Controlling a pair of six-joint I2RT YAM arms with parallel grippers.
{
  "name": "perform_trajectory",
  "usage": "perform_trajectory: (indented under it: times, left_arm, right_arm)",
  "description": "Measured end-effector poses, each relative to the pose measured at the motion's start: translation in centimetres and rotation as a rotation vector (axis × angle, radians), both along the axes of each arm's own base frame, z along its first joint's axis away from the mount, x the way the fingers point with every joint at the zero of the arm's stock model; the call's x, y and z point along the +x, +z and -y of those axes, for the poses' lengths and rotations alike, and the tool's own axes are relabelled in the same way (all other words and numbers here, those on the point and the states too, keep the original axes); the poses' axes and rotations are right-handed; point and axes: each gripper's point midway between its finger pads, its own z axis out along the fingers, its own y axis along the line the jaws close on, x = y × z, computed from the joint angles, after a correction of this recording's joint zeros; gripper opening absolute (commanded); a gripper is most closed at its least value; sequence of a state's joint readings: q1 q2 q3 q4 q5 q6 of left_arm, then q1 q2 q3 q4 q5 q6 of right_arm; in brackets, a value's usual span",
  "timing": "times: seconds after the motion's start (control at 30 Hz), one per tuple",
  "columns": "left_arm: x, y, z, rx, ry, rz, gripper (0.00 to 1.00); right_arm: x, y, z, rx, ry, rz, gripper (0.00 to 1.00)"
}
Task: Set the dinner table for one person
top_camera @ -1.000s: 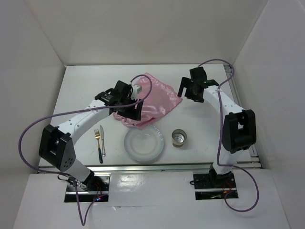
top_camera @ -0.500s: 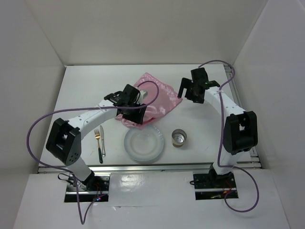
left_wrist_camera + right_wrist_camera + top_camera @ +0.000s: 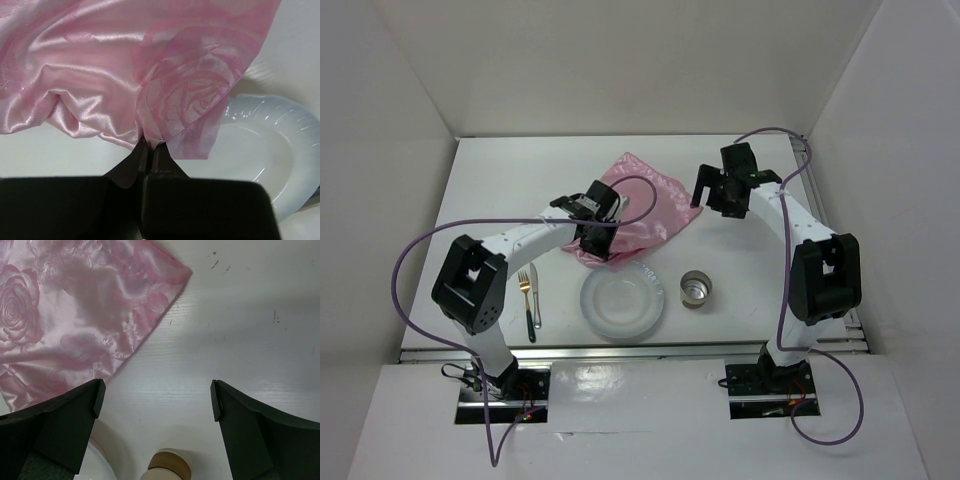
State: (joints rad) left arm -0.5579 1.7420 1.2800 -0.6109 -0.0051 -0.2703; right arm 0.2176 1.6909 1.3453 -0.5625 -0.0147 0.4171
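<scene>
Left gripper clenched on bunched edge of pink mat, mid-table, at far rim of plate by near edge. Right gripper spread wide, empty, over bare dinner table beside mat's right corner.

Two white-shelled arms with boxy black joint housings trail looping purple cables and end in matte black grippers.
</scene>
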Motion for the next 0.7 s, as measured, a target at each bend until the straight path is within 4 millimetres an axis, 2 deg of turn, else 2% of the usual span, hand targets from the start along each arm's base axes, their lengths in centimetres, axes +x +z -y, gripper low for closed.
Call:
perform_trajectory:
  times: [0.1, 0.2, 0.33, 0.43, 0.53, 0.63, 0.7]
  left_arm:
    - [0.5, 0.7, 0.3, -0.007, -0.002, 0.014, 0.00]
    - [1.2, 2.3, 0.7, -0.021, -0.002, 0.036, 0.00]
    - [2.9, 5.7, 1.5, -0.074, 0.004, 0.084, 0.00]
    - [5.0, 9.4, 1.8, -0.161, 0.040, 0.136, 0.00]
    - [7.6, 13.1, 1.0, -0.264, 0.109, 0.189, 0.00]
    - [9.9, 16.4, -0.9, -0.353, 0.189, 0.234, 0.00]
    - [12.0, 18.4, -3.3, -0.395, 0.263, 0.280, 0.00]
  right_arm:
    - [-0.4, -0.4, -0.4, 0.018, 0.021, -0.016, 1.00]
    - [-0.9, -0.8, -0.7, 0.029, 0.041, -0.031, 1.00]
    - [-1.4, -0.9, -1.8, 0.067, 0.110, -0.037, 1.00]
    - [-2.3, -0.7, -3.3, 0.100, 0.181, -0.008, 0.98]
    - [-4.5, -0.4, -5.8, 0.139, 0.266, 0.032, 0.97]
    - [-7.0, 0.4, -9.6, 0.177, 0.367, 0.075, 0.96]
    - [-8.1, 0.8, -12.2, 0.184, 0.428, 0.104, 0.95]
